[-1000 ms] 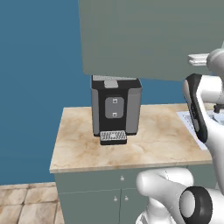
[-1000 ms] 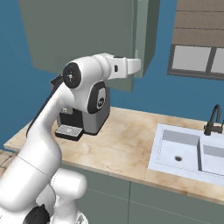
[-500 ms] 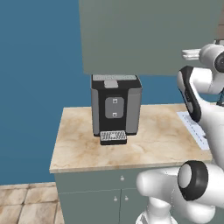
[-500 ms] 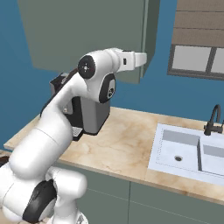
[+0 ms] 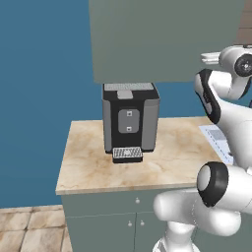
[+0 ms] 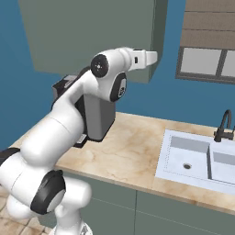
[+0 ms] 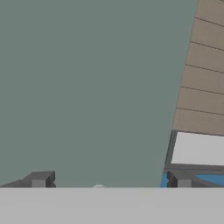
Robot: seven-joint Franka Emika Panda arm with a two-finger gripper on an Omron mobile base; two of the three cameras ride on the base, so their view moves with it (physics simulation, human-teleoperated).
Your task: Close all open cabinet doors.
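The cabinet door (image 7: 92, 87) is a flat grey-green panel right in front of my hand, and in the right base view I see its broad front, flush or almost flush with the wall cabinet (image 6: 92, 32) above the counter, with my wrist raised beside its lower edge. A small round silver knob (image 7: 99, 188) peeks up between my fingertips at the bottom of the hand view. My gripper (image 7: 109, 180) has its fingers spread wide apart, with nothing between them.

This door looks shut or almost shut, pushed about flush. Whether other doors need shutting I cannot tell.

Below stand the coffee machine (image 5: 130, 120) on the marble counter (image 5: 88, 167), and the sink (image 6: 193, 158) and faucet (image 6: 224, 126) under the window blind (image 7: 203, 65). I can read no writing or brand anywhere.
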